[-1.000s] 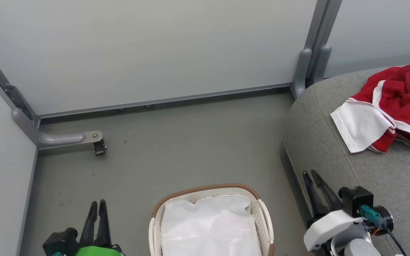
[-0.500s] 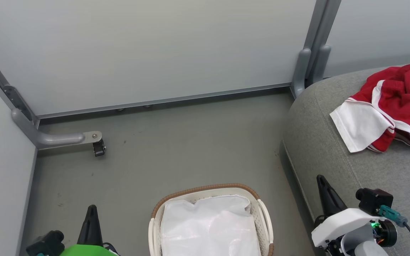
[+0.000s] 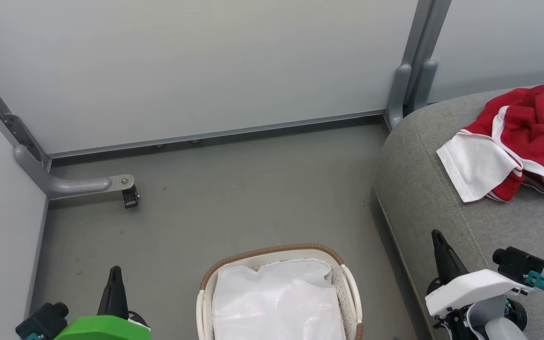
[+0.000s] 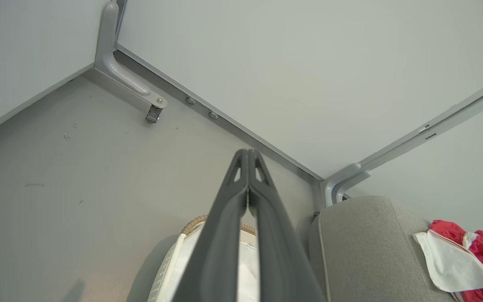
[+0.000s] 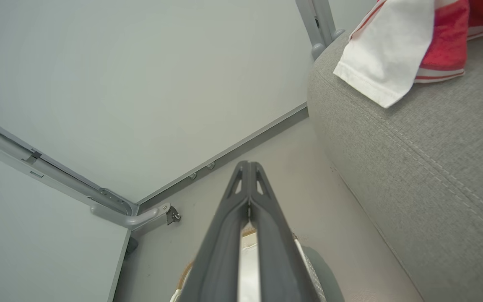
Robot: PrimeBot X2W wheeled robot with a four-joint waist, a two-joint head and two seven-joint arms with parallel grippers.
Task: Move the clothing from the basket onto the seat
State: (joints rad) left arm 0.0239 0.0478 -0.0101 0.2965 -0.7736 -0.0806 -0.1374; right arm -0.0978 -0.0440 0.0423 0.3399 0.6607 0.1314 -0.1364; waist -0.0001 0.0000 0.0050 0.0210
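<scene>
1. Head view: the basket (image 3: pixel 272 249) stands at the bottom middle of the frame on the grey floor (image 3: pixel 234 189), with its white liner (image 3: pixel 276 297) showing inside. The clothing (image 3: pixel 531 127), red with white trim and a white panel, lies heaped at the upper right on the seat (image 3: pixel 442 189), well apart from the basket. The left gripper (image 3: pixel 114 271) rises at the lower left with its fingers pressed together into one dark point. The right gripper (image 3: pixel 438 236), at the lower right by the seat's front edge, is pressed together the same way. A grey bracket (image 3: pixel 88 184) juts from the wall at the left.

2. Left wrist view: the left gripper's (image 4: pixel 247 153) two fingers meet at the tips in mid-frame, pinching nothing. The basket's woven rim peeks out below them. The seat is at the lower right, and the clothing lies on it at the far right edge.

3. Right wrist view: the right gripper (image 5: pixel 248 164) is closed tip to tip and empty. The clothing lies on top of the seat at the upper right. Behind the fingers, at the bottom, is what looks like the basket's rim and liner, though the fingers hide most of it.
</scene>
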